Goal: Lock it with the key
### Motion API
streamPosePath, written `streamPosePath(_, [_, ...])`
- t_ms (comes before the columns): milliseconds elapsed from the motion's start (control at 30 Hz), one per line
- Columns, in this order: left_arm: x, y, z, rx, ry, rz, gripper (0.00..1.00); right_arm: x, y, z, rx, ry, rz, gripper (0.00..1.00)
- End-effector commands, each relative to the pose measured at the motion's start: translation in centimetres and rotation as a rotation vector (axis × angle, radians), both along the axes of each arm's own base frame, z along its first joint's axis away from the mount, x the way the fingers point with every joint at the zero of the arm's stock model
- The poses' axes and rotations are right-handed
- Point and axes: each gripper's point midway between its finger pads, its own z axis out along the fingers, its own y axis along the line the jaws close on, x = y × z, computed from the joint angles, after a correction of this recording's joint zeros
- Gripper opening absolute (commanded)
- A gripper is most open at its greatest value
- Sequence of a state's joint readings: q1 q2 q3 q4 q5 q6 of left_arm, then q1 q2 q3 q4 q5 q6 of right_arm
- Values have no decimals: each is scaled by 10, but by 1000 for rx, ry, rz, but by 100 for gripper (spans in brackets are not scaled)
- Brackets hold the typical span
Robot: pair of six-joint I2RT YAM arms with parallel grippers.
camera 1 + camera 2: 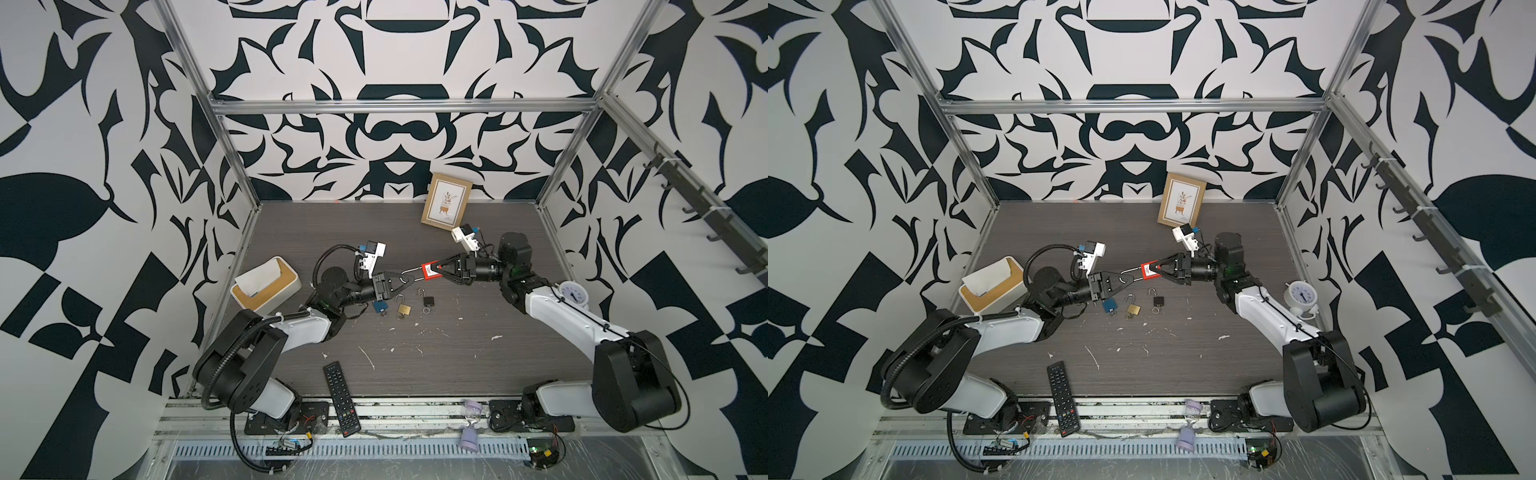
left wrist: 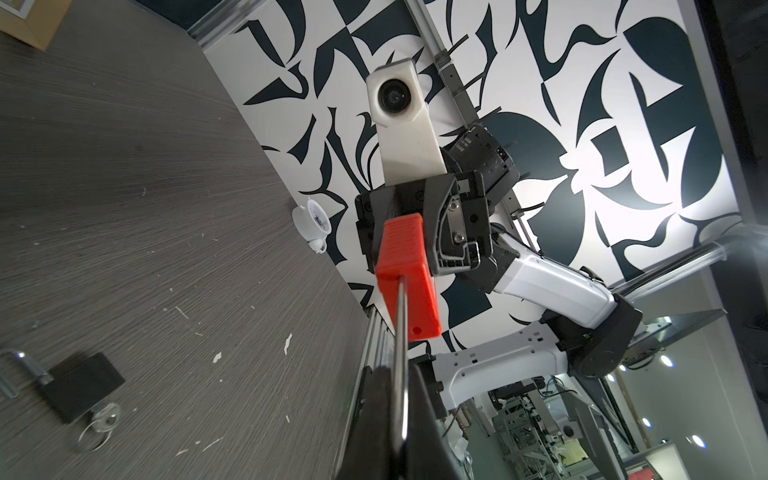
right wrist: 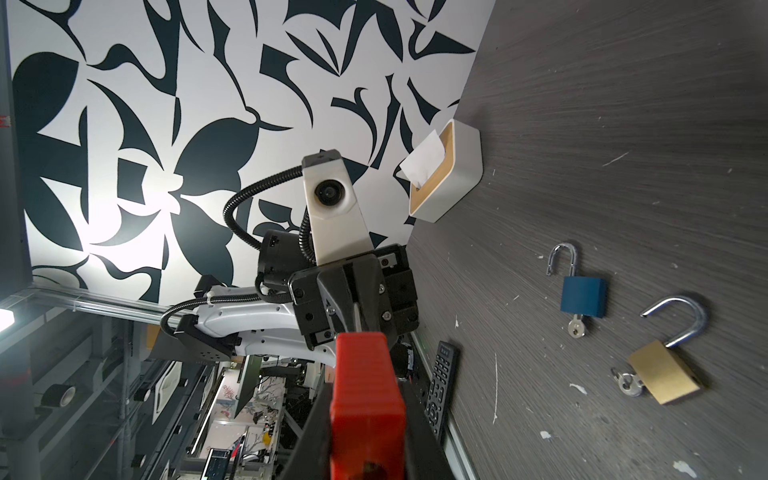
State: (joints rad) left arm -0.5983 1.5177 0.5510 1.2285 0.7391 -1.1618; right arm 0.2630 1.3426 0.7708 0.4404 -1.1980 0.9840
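- Left claw (image 1: 409, 277), left of centre in both top views, is clamped on the thin steel shackle (image 2: 400, 353) – jaws together around the wire.
- Right claw (image 1: 439, 266), just right of centre, is clamped on the body of the red lock (image 1: 430, 269). The lock hangs in the air between the two claws, above the bench (image 1: 457, 365).
- In the left wrist view one hole in the red body, low in the centre, looks empty, so the lock reads as open.
- No key shows in the red lock.
- On the bench just below the claws lie a blue lock (image 1: 379, 306), a brass lock (image 1: 404, 308) and a black lock (image 1: 429, 300), all open, keys in.
- Step in hand, as I judge it: closing the shackle. Next move – line the free leg up with its hole and press the two claws together along the shackle, without twisting the thin wire.
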Motion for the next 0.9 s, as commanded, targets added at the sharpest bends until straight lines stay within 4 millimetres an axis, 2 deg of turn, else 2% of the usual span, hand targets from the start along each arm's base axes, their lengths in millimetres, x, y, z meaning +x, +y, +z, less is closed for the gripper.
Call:
streamPosePath(0, [-17,-2,34,-110,-72,-82,0,15,-4,-2,-21,-85,-96,0])
streamPosePath(200, [-21,0,38,-118,-87,-79,0,18,-6,-8,-21,-112,-129,0])
streamPosePath(633, [-23,-4,43,-126,-95,-91,0,20,-10,-7,7,-180,-183,0])
streamPosePath(867, [-21,-7,37,-118,-90,-88,0,21,-8,-4,46,-159,-171,0])
